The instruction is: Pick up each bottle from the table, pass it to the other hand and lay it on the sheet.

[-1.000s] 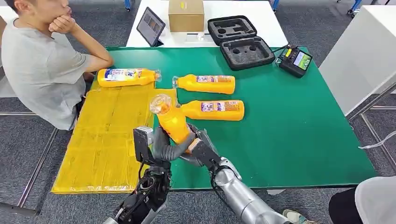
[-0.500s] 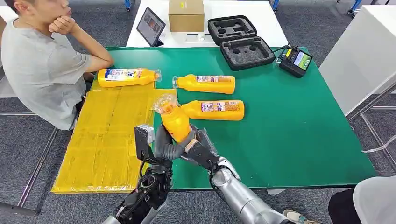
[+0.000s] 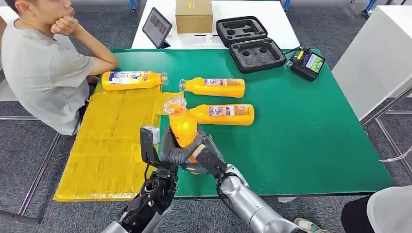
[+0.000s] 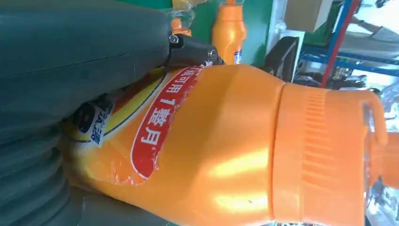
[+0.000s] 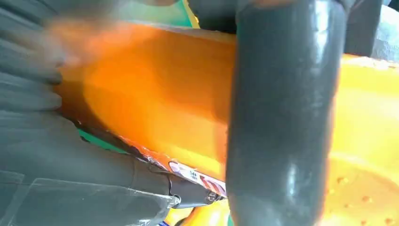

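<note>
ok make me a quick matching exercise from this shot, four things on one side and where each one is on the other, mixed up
Things:
1. held bottle
2. bottle with the blue and white label
3. tablet
4. black foam case

Places:
A. open, straddling the white table and the green table
B. propped up on the white table
C. lying at the far end of the yellow sheet
D. between the left hand and the right hand

Pairs: 1-D, 2-C, 3-B, 4-A
</note>
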`<state>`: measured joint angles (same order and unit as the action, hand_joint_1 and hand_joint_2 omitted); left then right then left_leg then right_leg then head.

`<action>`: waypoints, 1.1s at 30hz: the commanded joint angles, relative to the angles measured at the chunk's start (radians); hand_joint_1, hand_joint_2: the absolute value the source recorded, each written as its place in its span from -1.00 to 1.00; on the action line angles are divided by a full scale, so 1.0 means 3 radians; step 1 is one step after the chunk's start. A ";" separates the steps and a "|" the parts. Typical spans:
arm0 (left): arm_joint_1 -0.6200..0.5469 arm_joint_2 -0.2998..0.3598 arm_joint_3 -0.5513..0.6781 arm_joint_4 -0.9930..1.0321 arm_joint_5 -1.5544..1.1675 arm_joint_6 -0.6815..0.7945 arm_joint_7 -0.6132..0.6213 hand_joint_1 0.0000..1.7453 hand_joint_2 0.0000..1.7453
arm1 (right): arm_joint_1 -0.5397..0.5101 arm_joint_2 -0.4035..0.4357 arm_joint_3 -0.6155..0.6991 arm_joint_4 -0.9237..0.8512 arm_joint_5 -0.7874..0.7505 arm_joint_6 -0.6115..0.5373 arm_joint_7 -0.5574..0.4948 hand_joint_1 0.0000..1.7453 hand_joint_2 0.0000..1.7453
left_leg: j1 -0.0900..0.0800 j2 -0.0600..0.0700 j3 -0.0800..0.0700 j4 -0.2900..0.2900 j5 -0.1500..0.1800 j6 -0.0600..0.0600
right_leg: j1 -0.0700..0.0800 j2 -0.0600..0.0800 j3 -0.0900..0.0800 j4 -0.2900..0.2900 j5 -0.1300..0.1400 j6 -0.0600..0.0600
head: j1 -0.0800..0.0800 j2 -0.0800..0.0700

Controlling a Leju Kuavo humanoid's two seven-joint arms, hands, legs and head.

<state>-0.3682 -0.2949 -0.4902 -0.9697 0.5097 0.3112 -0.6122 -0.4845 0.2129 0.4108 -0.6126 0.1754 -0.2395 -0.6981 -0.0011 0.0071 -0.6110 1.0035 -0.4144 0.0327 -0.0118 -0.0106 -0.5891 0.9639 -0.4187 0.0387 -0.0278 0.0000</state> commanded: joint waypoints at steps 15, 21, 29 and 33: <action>-0.0005 0.0585 0.0253 -0.0753 -0.1553 0.1228 -0.0286 1.00 1.00 | 0.0241 -0.0032 0.0069 -0.0402 -0.0180 0.0235 0.0000 -1.00 1.00 | 0.0005 0.0001 0.0005 -0.0002 -0.0002 -0.0005 | 0.0003 0.0004 0.0004 0.0000 -0.0002 -0.0004 | 0.0000 0.0000; 0.0060 0.0631 0.0549 -0.0852 -0.1771 0.1240 -0.0286 1.00 1.00 | 0.0375 -0.0109 0.0130 -0.0610 -0.0223 0.0222 0.0000 -1.00 1.00 | 0.0006 0.0005 0.0017 -0.0003 -0.0007 -0.0009 | 0.0003 0.0010 0.0014 0.0000 -0.0006 -0.0006 | 0.0001 0.0000; -0.0179 0.0167 0.2122 -0.0273 -0.6049 0.1290 0.0104 1.00 1.00 | 0.0485 -0.0147 0.0017 -0.0714 -0.0300 0.0201 0.0000 -1.00 1.00 | 0.0005 0.0002 0.0007 -0.0002 -0.0001 -0.0006 | 0.0002 0.0004 0.0005 0.0000 -0.0002 -0.0004 | 0.0001 0.0000; -0.0340 0.0339 0.1706 0.0192 -0.6591 0.1290 0.0860 1.00 1.00 | 0.0472 -0.0105 -0.0014 -0.0703 -0.0273 0.0230 0.0000 -1.00 1.00 | 0.0005 -0.0003 0.0010 -0.0003 0.0001 -0.0008 | 0.0003 0.0000 0.0006 0.0000 -0.0002 -0.0006 | 0.0003 0.0000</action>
<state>-0.3586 -0.2064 -0.0388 -1.1791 -1.2589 0.6973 -0.5804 -0.3336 0.1896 0.4196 -0.8225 0.0893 -0.1793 -0.6989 -0.0001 0.0080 -0.6111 1.0034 -0.4140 0.0319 -0.0112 -0.0096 -0.5908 0.9641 -0.4185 0.0381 -0.0271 0.0000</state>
